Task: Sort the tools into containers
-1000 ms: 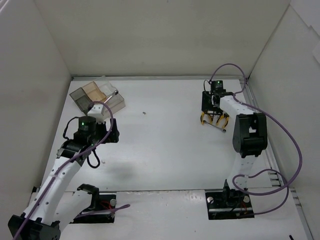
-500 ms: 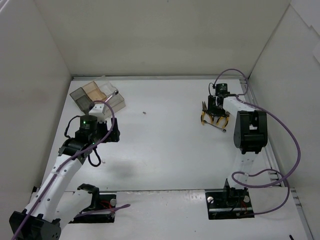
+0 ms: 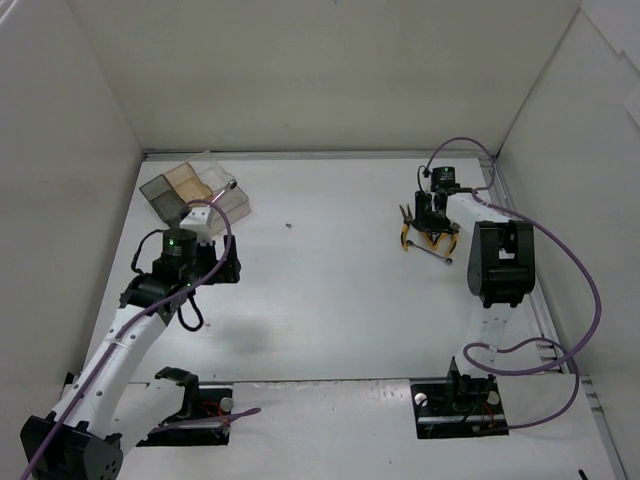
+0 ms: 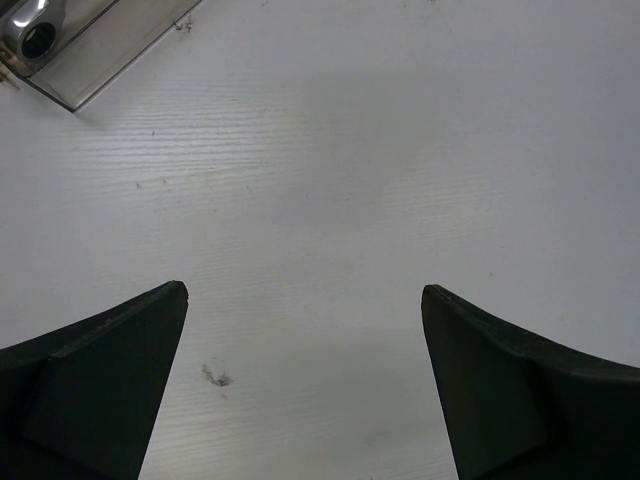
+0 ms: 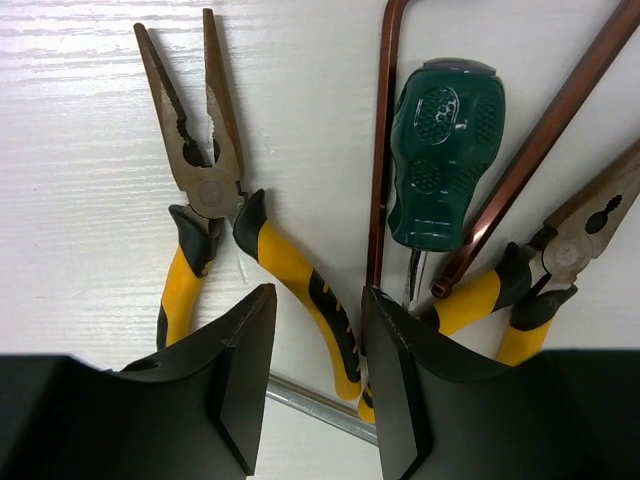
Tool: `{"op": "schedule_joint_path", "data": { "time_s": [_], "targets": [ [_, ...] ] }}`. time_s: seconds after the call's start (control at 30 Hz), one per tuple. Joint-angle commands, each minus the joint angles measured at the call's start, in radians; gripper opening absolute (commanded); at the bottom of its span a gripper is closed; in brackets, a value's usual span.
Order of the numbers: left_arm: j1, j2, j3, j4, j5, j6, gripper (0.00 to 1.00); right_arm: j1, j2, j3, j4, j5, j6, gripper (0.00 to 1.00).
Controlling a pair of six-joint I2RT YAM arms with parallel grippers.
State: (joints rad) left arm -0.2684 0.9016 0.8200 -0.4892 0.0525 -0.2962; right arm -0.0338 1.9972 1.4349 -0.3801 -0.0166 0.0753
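**Crowded pile, tight pick**

The tray (image 3: 195, 195) sits upper left; the tools (image 3: 425, 238) cluster at right. Your left gripper (image 4: 305, 290) hangs wide open and empty. Your right gripper (image 5: 320, 292), part-open, straddles a pliers (image 5: 215, 190) handle. Closing may also snag the screwdriver (image 5: 445, 150) shaft or the hex key (image 5: 383, 150).

Two pliers (image 5: 205, 190), one screwdriver (image 5: 445, 150), two hex keys (image 5: 381, 150), two silver tools (image 5: 310, 400), one tray (image 3: 165, 190)

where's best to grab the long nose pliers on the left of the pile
Take the long-nose pliers at the pivot, from straight above, closing across it. There the tool is narrow and clear on both sides; the yellow handles splay apart and the inner one runs toward the hex key.
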Motion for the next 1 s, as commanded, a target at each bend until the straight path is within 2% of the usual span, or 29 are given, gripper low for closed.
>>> {"op": "schedule_joint_path", "data": {
  "time_s": [0.0,0.43,0.5,0.53,0.63,0.87,0.97],
  "targets": [
    [0.005,0.01,0.024,0.055,0.006,0.002,1.0,0.002,-0.015,0.013,0.017,-0.032,-0.023,0.37],
    [0.005,0.026,0.027,0.055,0.004,0.002,1.0,0.008,0.032,0.022,0.009,-0.072,-0.052,0.33],
    [0.005,0.031,0.028,0.055,0.004,0.003,1.0,0.011,0.041,0.024,0.006,-0.066,-0.055,0.26],
    [0.005,0.031,0.03,0.057,0.004,0.002,1.0,0.014,0.043,0.027,0.004,-0.066,-0.058,0.17],
    [0.005,0.031,0.028,0.055,0.0,0.002,1.0,0.023,0.049,0.048,0.004,-0.077,-0.065,0.01],
    [0.005,0.017,0.027,0.055,-0.017,-0.001,1.0,0.052,0.034,0.13,0.009,-0.083,-0.065,0.0],
    [0.005,0.002,0.021,0.063,-0.023,-0.004,1.0,0.109,0.011,0.166,0.009,-0.063,-0.065,0.0]
  ]
}}
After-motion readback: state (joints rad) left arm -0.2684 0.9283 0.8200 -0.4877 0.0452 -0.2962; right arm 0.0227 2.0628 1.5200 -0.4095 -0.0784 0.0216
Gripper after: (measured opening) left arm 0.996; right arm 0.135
